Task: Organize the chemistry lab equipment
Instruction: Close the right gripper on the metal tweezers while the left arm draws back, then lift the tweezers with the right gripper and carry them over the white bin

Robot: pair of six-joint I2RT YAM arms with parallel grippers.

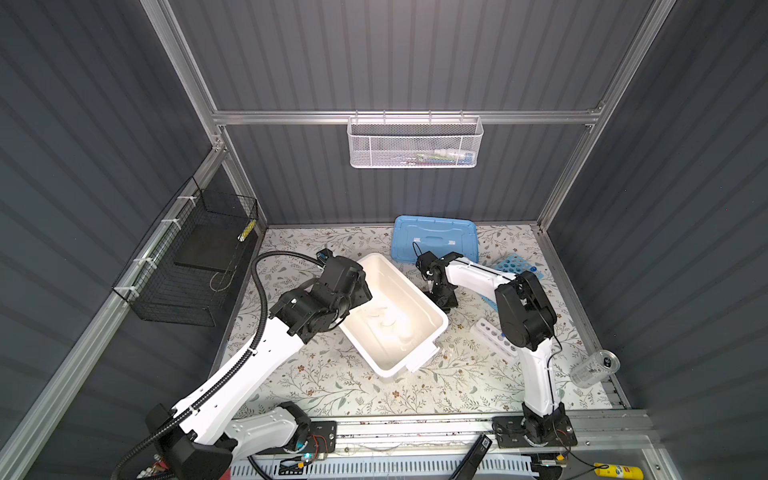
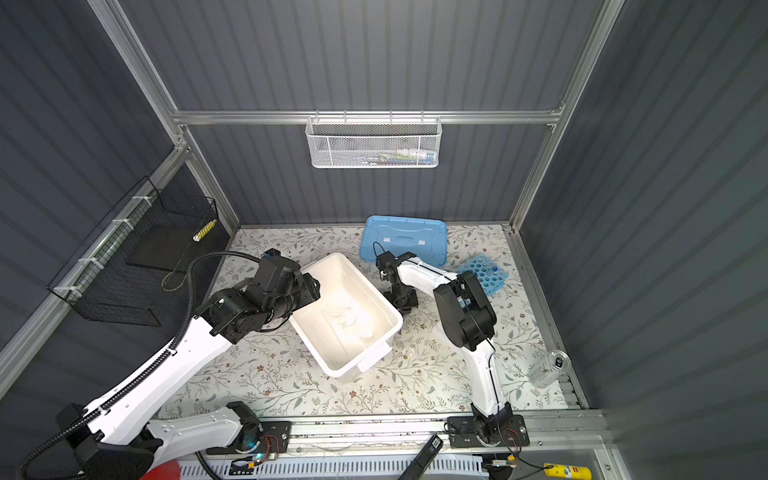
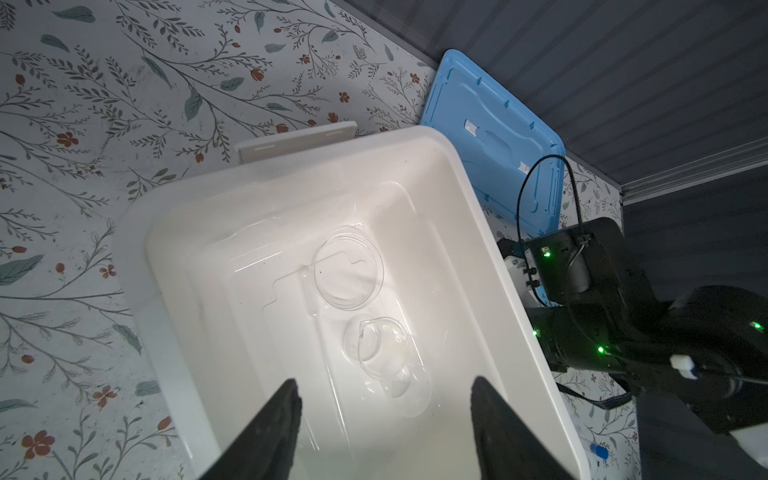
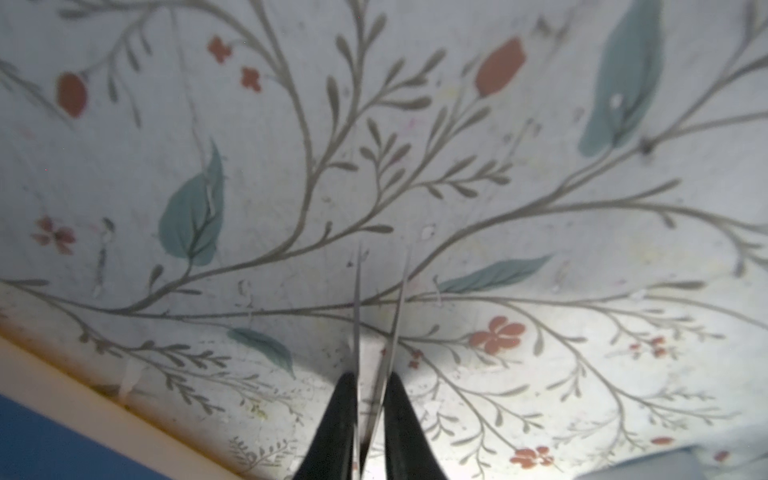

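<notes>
As both top views show: white bin (image 1: 395, 368) mid-counter; blue rack (image 1: 515, 264) and white rack (image 1: 492, 332) toward right edge; right claw (image 1: 446, 306) just beside bin.
Left wrist: left claw (image 3: 384, 380) open over bin; glass dish (image 3: 348, 272), beaker (image 3: 380, 349) inside.
Right wrist: right claw closed on a pair of tweezers, close over counter (image 4: 540, 187).
</notes>
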